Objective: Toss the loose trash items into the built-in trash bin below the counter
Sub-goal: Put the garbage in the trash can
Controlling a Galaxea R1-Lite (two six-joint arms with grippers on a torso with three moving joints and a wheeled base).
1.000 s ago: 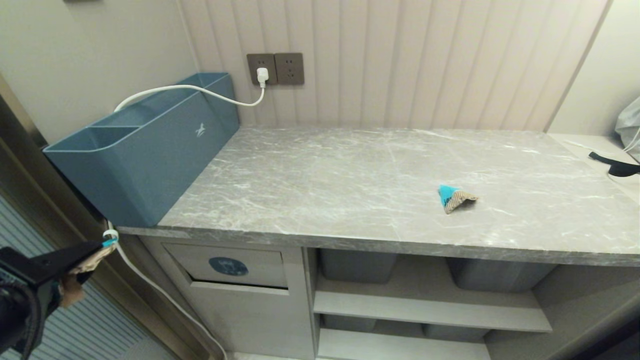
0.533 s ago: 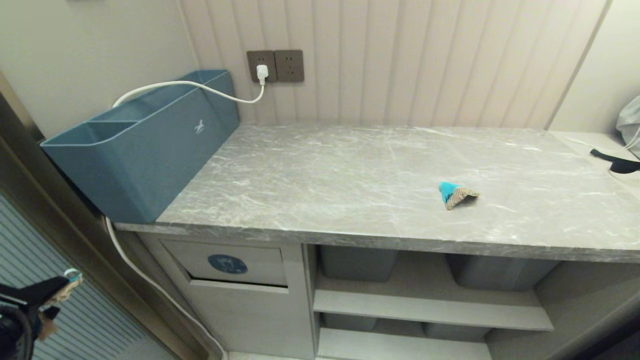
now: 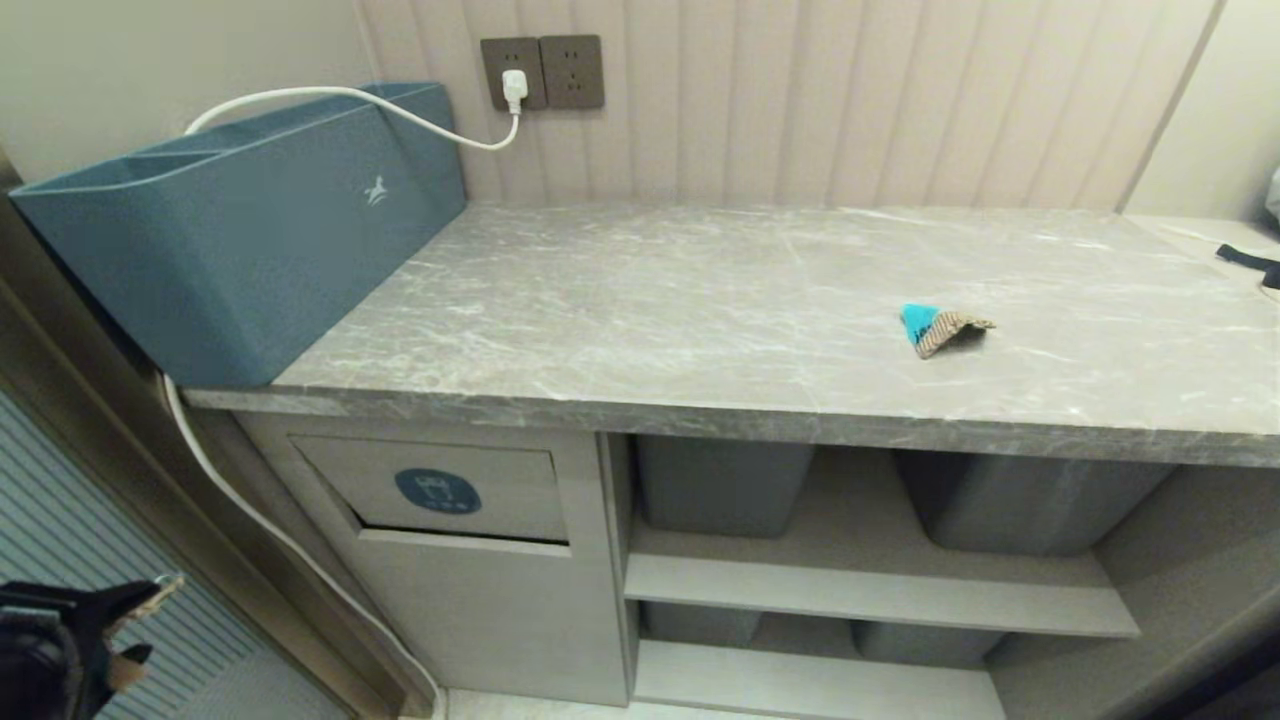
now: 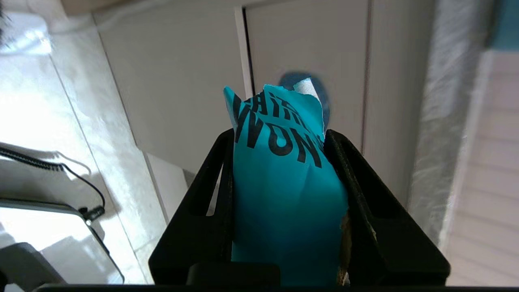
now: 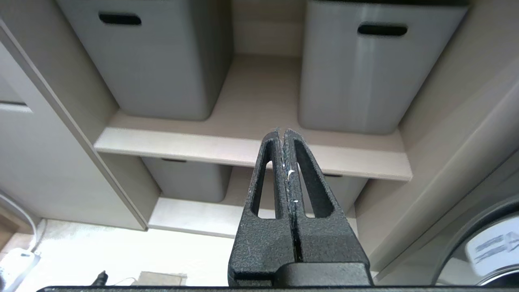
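My left gripper (image 3: 138,622) hangs low at the left, in front of the cabinet and below the counter (image 3: 650,300). It is shut on a scrap of trash (image 4: 284,182), tan cardboard with a turquoise face and black lettering. In the left wrist view the scrap points at the built-in trash bin's flap (image 4: 308,48), whose round blue sticker peeks out behind it. The flap (image 3: 500,490) shows under the counter's left end. A second turquoise and tan scrap (image 3: 942,328) lies on the counter to the right. My right gripper (image 5: 282,132) is shut and empty, facing the shelves.
A large blue-grey divided box (image 3: 230,230) stands on the counter's left end. A white cable (image 3: 270,530) runs from the wall socket (image 3: 515,85) down beside the cabinet. Grey tubs (image 3: 725,485) (image 3: 1020,500) fill the open shelves right of the bin.
The camera has sunk, so the counter and shelves sit higher in the picture. My left gripper, still holding its scrap, has dropped from counter-edge height to beside the lower cabinet.
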